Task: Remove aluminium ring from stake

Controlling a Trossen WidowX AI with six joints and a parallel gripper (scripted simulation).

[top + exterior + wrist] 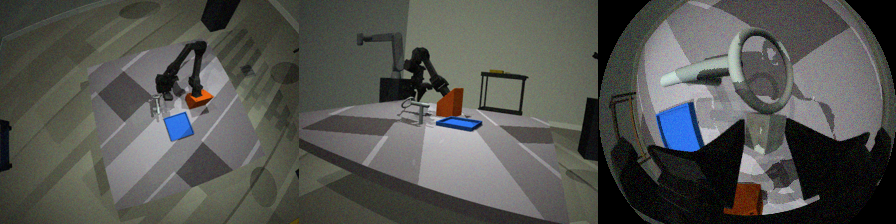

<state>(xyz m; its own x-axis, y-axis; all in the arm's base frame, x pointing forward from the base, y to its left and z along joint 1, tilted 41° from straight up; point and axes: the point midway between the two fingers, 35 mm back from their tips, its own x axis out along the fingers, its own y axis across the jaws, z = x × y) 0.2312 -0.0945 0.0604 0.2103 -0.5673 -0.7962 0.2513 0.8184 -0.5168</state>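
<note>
The grey steel stake (158,107) (420,116) (700,70) stands upright with its cross-bar on top. The aluminium ring (156,96) (402,104) (735,65) is raised to cross-bar height at one end of the bar and tilted. In the wrist view no bar shows through the ring; the bar's near end is hidden behind its rim, so I cannot tell how far apart they are. My gripper (162,96) (764,123) is shut on the ring's tab. The blue tray (178,126) (453,127) (678,127) lies beside the stake, empty.
An orange wedge-shaped block (203,96) (448,105) (748,199) stands by the arm's base, behind the tray in the exterior view. A grey robot arm (398,52) and a dark shelf (502,75) stand in the background.
</note>
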